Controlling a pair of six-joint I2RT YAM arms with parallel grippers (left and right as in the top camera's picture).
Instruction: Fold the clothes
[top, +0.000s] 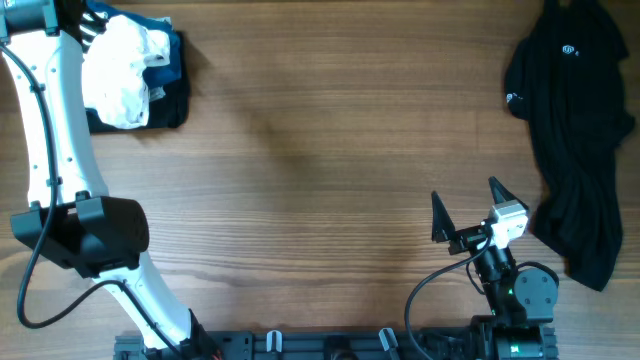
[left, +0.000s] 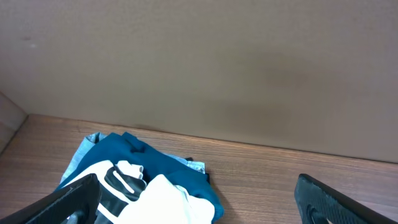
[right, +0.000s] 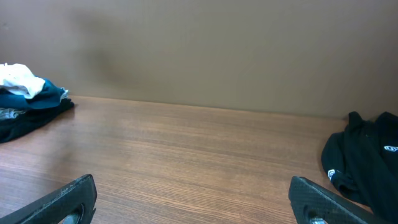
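A crumpled white T-shirt with a black print lies on top of a blue shirt and a folded black garment at the far left corner. In the left wrist view the white T-shirt and the blue shirt lie just below my open left gripper. In the overhead view the left gripper is out of sight. My right gripper is open and empty at the front right. A loose black garment lies spread along the right edge.
The wooden table runs between the two heaps. A brown wall stands behind the table. The loose black garment also shows at the right of the right wrist view, and the pile at its far left.
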